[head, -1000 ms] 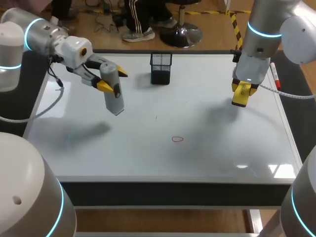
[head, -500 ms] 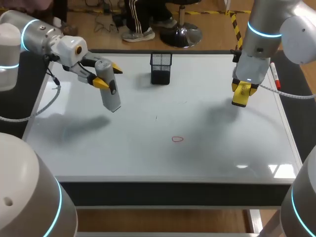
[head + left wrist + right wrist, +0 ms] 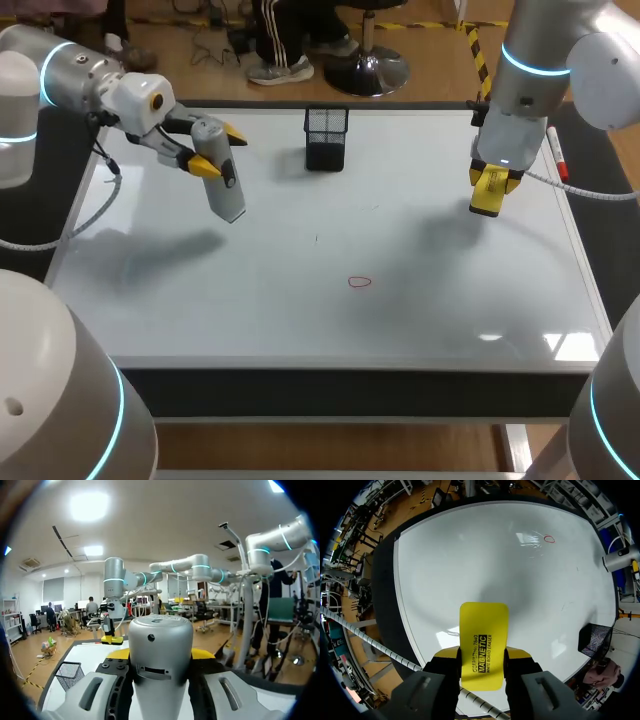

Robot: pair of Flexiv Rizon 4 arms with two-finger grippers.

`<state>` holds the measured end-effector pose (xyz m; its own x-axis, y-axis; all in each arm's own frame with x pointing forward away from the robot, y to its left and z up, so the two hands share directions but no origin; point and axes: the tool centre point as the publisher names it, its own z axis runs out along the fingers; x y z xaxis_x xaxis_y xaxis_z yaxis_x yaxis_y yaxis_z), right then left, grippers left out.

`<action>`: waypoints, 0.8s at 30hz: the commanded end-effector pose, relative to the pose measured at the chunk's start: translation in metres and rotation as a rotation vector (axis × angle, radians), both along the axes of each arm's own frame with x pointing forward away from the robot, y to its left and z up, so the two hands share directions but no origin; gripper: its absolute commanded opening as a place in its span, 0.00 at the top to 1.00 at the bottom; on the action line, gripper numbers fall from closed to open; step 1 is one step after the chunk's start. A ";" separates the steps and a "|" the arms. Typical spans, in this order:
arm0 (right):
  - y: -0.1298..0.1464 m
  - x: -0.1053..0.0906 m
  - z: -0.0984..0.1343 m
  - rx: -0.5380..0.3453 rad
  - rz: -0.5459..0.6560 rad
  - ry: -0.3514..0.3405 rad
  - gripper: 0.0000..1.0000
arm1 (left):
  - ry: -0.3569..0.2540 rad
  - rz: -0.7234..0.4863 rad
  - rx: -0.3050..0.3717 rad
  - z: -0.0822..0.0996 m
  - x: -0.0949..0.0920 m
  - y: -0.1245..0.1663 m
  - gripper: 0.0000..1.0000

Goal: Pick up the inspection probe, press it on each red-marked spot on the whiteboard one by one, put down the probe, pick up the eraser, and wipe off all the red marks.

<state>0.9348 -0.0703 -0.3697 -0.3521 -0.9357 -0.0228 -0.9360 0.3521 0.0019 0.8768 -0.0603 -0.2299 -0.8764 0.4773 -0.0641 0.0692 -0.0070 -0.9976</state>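
Observation:
My left gripper (image 3: 214, 148) is shut on the grey inspection probe (image 3: 223, 184), which hangs tilted above the whiteboard's (image 3: 250, 290) far left part. In the left wrist view the probe (image 3: 160, 655) fills the space between the fingers. My right gripper (image 3: 487, 188) is shut on the yellow eraser (image 3: 486, 194), held above the board's right side. In the right wrist view the eraser (image 3: 482, 645) sits between the fingers over the whiteboard (image 3: 470, 565). One small red mark (image 3: 359, 282) lies on the board near the middle; the same red mark (image 3: 549, 539) shows far ahead of the eraser.
A black mesh pen holder (image 3: 326, 138) stands at the board's far middle; the holder (image 3: 594, 639) also shows in the right wrist view. A red-capped marker (image 3: 556, 155) lies along the board's right edge behind my right arm.
My left arm has drawn the probe a little back toward the far left. The right arm has kept still with the eraser.

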 end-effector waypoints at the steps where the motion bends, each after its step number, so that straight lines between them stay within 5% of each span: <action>1: -0.001 0.001 0.001 -0.003 0.002 0.000 1.00 | -0.002 0.003 0.002 0.002 -0.002 0.000 1.00; 7: -0.001 0.001 0.001 -0.003 0.002 0.000 1.00 | -0.002 0.003 0.002 0.002 -0.002 0.000 1.00; 24: 0.025 -0.090 0.019 -0.038 0.005 -0.039 1.00 | -0.002 0.003 0.002 0.002 -0.002 0.000 1.00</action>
<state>0.8647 -0.0471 -0.3597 -0.3554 -0.9347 0.0097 -0.9347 0.3554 0.0021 0.8764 -0.0602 -0.2298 -0.8768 0.4766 -0.0643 0.0695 -0.0067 -0.9976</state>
